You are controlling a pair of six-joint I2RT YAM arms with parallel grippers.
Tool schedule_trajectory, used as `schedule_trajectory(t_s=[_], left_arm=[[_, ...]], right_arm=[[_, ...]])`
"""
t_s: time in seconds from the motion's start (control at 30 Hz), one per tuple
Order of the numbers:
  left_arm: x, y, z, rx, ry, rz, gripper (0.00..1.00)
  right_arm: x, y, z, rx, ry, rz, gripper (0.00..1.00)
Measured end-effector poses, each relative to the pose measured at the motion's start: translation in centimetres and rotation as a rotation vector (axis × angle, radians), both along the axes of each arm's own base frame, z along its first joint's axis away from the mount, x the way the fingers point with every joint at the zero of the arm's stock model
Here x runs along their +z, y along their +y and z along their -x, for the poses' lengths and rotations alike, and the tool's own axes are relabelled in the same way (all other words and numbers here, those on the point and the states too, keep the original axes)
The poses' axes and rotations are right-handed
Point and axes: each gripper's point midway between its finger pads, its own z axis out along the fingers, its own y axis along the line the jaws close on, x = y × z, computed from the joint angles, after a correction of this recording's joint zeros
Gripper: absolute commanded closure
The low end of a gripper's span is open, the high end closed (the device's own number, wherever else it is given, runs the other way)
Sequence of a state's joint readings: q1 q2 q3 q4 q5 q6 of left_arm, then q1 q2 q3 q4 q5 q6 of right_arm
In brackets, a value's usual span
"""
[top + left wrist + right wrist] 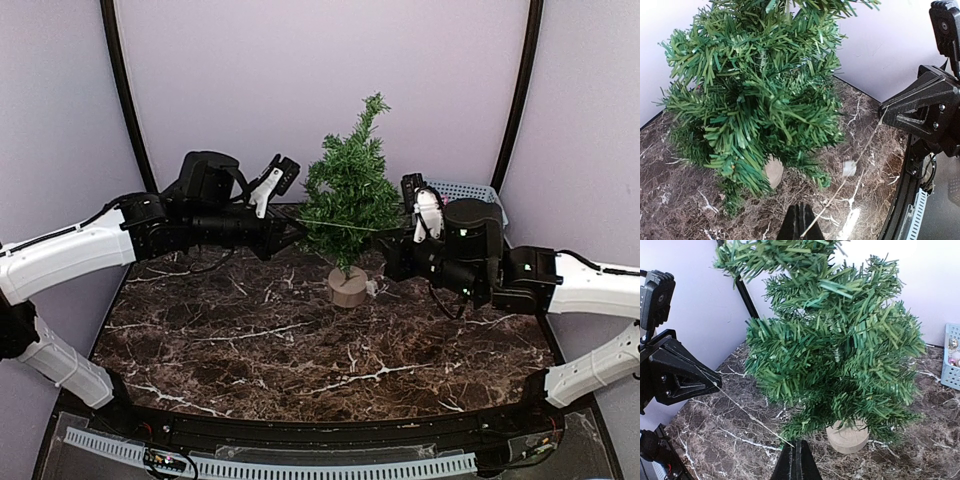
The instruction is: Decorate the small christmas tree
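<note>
The left pincer [288, 232] was closed, its jaws together on 1 end of a thin pale strand [858, 150]. The right pincer [398, 238] was likewise closed on the other end. The strand ran nearly taut between the 2 pincers, which faced each other at about the height of the lower branches. The small christmas tree [350, 195] stood upright between them, toward the back of the worktop [300, 340], on its round wooden base [348, 288]. In the top view the strand crossed in front of the lower foliage. In both wrist views it ran on the near side of the tree, and whether it touched any needle tips could not be determined. No loop of the strand passed around the tree, and none of it rested on a branch. No ornament, bead or other fitting was visible on the branches in any of the 3 views. A light blue basket [475, 190] sat at the back right of the worktop, behind the right arm. The right wrist view showed small round items inside it, too small to identify. Assessment: the task was at an early stage. Done: 1 decoration in hand, held across the front of the tree by both arms. Left: laying the strand onto or around the branches, releasing it, and probably transferring the basket contents to the tree.
</note>
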State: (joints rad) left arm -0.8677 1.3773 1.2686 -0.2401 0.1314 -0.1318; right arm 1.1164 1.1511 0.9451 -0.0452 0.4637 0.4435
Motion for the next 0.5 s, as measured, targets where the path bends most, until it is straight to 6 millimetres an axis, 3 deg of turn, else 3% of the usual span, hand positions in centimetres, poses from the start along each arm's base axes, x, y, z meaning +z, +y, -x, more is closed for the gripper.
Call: schedule_trajectory(t_s=[0.37,0.5], left_arm=[[3.0,-0.4,-3.3,0.037,-0.058,0.037,1.0],[2.2,0.1,-4.7,0.065,-0.047,0.024,1.0]], right_arm=[[2.7,-0.2,-3.3,-0.057,-0.05,0.066,1.0],[2.0,0.2,-4.5,-0.065,-0.049,0.102,1.0]])
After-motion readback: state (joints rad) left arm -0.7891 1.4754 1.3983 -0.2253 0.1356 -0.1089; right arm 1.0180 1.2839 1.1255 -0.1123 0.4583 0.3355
